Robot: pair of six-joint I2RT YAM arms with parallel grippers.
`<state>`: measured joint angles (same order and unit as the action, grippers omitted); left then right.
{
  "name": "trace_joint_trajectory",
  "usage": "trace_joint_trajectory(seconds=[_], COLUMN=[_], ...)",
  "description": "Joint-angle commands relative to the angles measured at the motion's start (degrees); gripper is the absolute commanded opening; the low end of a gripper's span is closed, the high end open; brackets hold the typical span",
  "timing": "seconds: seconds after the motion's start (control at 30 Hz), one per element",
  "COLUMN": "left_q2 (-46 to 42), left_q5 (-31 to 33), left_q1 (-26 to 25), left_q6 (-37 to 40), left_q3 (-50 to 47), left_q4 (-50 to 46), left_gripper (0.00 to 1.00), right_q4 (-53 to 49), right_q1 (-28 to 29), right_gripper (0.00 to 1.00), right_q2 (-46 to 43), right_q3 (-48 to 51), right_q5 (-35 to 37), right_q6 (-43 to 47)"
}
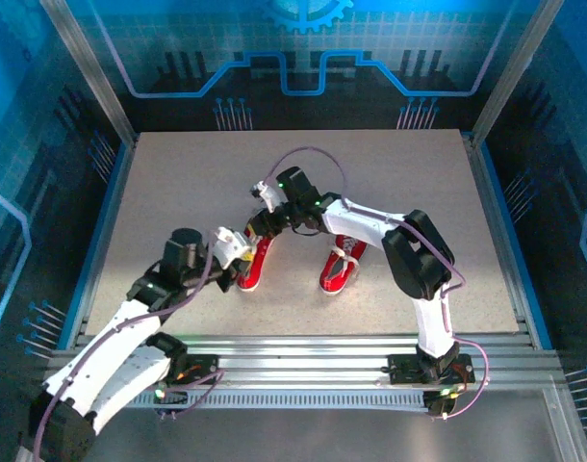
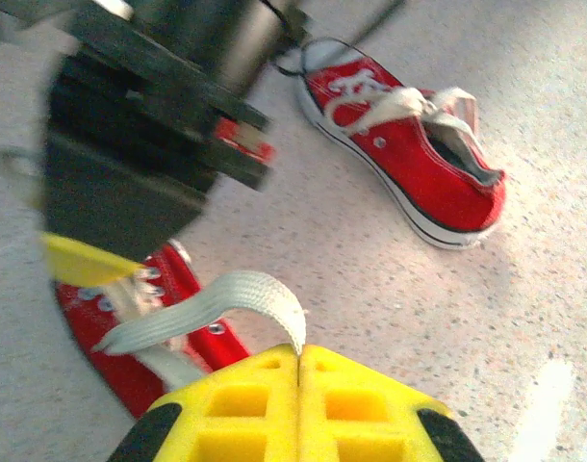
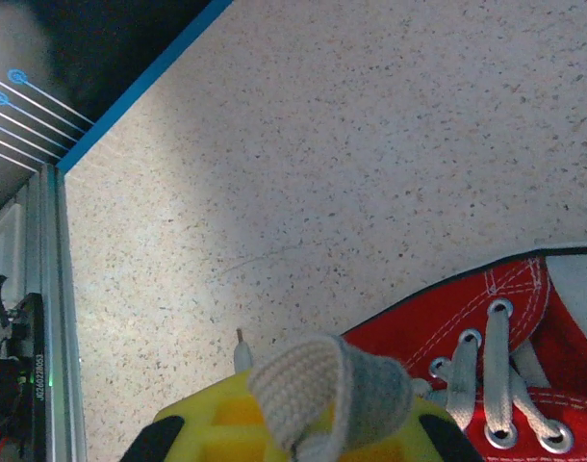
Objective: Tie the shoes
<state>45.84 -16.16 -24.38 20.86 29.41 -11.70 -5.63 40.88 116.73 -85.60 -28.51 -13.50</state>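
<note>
Left gripper (image 2: 298, 373): jaws closed, pinching a flat white lace strand (image 2: 216, 303) at the seam between its yellow fingers.
Right gripper (image 3: 295, 428): closed likewise, with a folded loop of lace (image 3: 322, 380) nipped at its tips.
Worked shoe (image 1: 255, 262): on the table (image 1: 399, 173), forward and to the right of the left arm's base. Both held strands run down to its eyelets.
Key relation: the shoe lies just below and between the two grippers, its long axis running roughly near to far. The left gripper stands at its near-left side and the right gripper over its far end.
Nearer arm: left. The right arm reaches across from its own side.
Second shoe (image 1: 342, 268): beside the first and clear of it, laces loose, under the right forearm.
Obstruction: the right wrist's black body hangs close over the worked shoe, just ahead of the left fingers. In my judgement, crossing the strands calls for care against contact between the two grippers.
</note>
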Motion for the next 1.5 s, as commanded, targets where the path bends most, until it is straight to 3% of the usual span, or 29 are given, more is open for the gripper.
trace_joint_trajectory(seconds=[0.0,0.13,0.27,0.33,0.43,0.6,0.73,0.83,1.07,1.47], left_q2=[5.3,16.7,25.0,23.4,15.7,8.8,13.5,17.8,21.7,24.4], left_q5=[8.0,9.6,14.5,15.8,11.1,-2.2,-14.7,-22.5,-29.8,-32.2], left_q1=[-4.7,-12.0,-15.0,-14.5,-9.1,7.4,19.3,24.1,26.0,25.7], left_q6=[-1.4,0.6,2.9,3.7,1.7,-6.6,-15.6,-21.1,-25.0,-28.0], left_q3=[0.2,4.2,11.2,11.5,9.8,12.7,18.0,19.0,15.8,12.1], left_q4=[5.7,8.1,3.6,2.8,2.0,-6.3,-10.7,-7.9,-0.3,4.5], left_gripper=[0.00,0.00,0.43,0.55,0.68,0.69,0.63,0.56,0.57,0.60], right_q4=[-1.7,-2.1,-1.8,-1.8,-1.6,0.3,0.1,0.0,2.6,4.5], right_q1=[-0.3,-0.3,-0.3,-0.3,-0.2,0.4,2.2,3.3,4.5,4.6], right_gripper=[0.00,0.00,0.00,0.00,0.00,0.00,0.00,0.00,0.00,0.00], right_q2=[1.3,1.1,0.7,0.6,-0.4,-2.5,-3.9,-4.3,-4.4,-3.1], right_q3=[-1.6,-1.1,-0.5,-0.4,0.5,3.2,4.2,4.0,4.1,2.6], right_q5=[-5.1,-7.1,-7.9,-8.2,-8.0,-7.0,-4.5,-3.1,-3.3,-4.7], right_q6=[1.2,3.2,5.0,5.9,8.0,12.0,17.5,20.0,21.3,19.0])
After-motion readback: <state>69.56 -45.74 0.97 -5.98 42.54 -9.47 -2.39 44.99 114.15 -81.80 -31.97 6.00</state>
